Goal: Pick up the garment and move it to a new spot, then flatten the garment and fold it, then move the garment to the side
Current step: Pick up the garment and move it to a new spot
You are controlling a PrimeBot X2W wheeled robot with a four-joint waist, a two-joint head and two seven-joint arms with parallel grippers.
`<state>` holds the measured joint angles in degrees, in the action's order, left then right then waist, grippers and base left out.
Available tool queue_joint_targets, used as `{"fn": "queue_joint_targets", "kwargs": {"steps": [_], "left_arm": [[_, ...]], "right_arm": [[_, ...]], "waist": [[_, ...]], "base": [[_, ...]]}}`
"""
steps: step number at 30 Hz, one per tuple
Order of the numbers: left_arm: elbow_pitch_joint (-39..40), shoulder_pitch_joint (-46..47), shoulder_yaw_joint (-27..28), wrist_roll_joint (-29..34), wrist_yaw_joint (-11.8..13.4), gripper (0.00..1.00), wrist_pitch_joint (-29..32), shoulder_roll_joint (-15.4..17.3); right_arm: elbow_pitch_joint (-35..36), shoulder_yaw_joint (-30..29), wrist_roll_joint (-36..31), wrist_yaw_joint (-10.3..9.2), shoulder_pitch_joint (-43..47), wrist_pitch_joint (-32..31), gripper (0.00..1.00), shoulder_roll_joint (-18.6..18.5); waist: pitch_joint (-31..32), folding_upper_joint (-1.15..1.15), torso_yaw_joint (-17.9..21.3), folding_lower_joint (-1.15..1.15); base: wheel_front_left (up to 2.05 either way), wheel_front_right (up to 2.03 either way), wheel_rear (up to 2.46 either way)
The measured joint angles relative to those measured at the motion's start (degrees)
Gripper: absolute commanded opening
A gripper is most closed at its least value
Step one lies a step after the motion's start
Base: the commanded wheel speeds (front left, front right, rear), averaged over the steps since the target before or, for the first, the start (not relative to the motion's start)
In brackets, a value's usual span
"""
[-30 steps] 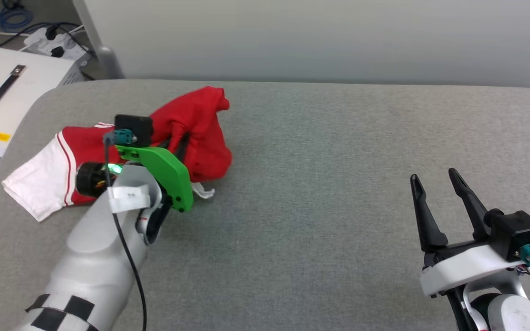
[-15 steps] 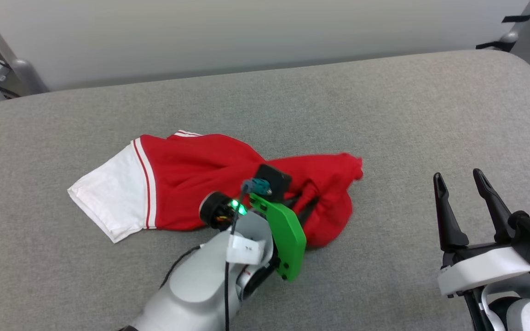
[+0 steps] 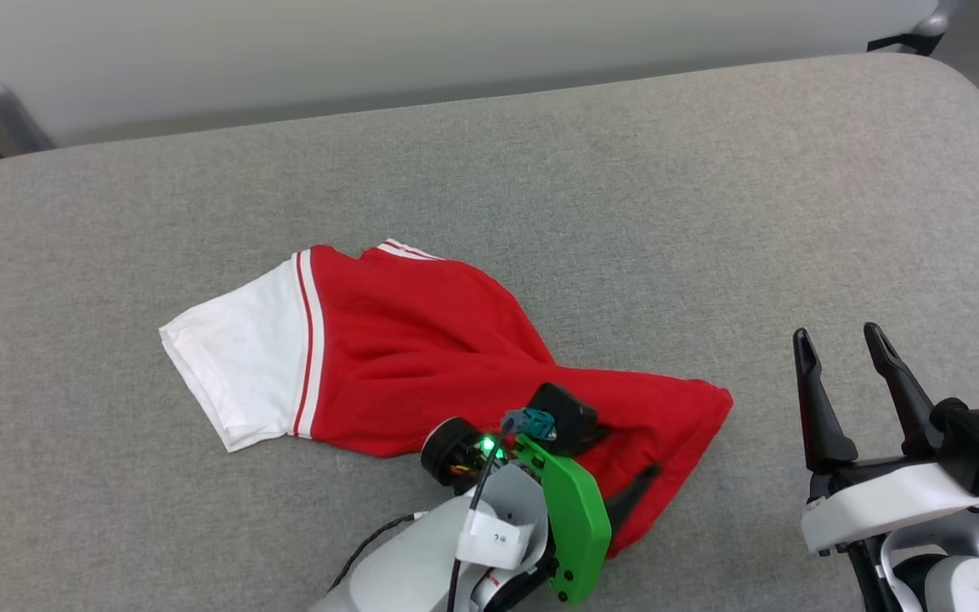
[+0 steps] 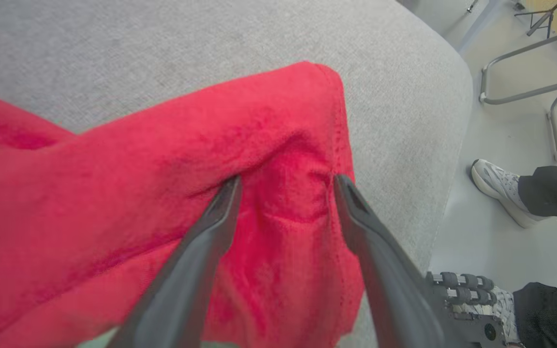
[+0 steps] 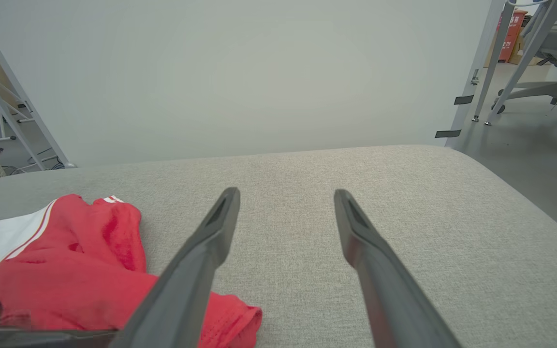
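Left gripper [image 4: 286,180] straddles the hem of the red jersey [image 3: 404,357] near the front edge of the bench [image 3: 710,170], jaws apart, apparently freeing it for flattening; right gripper [image 3: 835,333] idles, jaws apart.

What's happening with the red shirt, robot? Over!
Left tool open, astride a red fold. Right tool open, holding nothing. Garment rumpled on the grey table, not flattened yet. Person's shoe on the floor beyond the edge.
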<state>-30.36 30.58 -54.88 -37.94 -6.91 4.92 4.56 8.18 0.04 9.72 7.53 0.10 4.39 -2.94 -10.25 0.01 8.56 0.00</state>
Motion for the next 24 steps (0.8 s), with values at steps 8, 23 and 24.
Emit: {"fn": "queue_joint_targets", "kwargs": {"steps": [8, 23, 24], "left_arm": [[4.98, -1.39, 7.2, 0.07, 6.15, 1.0, -11.7, 2.16], [16.67, -13.11, 26.13, 1.64, 17.85, 1.0, -19.58, 12.33], [17.75, -13.79, 27.73, 2.57, 18.09, 1.0, -19.58, 12.7]], "right_arm": [[-1.32, 0.19, 0.09, 0.0, 0.18, 0.14, 1.0, 0.05], [-1.71, -0.27, 0.57, 0.0, 2.19, -0.18, 1.0, 0.11], [-1.7, -0.26, 0.57, 0.0, 2.21, -0.19, 1.0, 0.11]], "waist": [[3.95, 0.0, -2.62, 0.0], [8.96, 0.0, -9.92, 0.0], [9.07, 0.0, -10.23, 0.0]], "base": [[0.0, 0.0, 0.0], [0.0, 0.0, 0.0], [0.0, 0.0, 0.0]]}}
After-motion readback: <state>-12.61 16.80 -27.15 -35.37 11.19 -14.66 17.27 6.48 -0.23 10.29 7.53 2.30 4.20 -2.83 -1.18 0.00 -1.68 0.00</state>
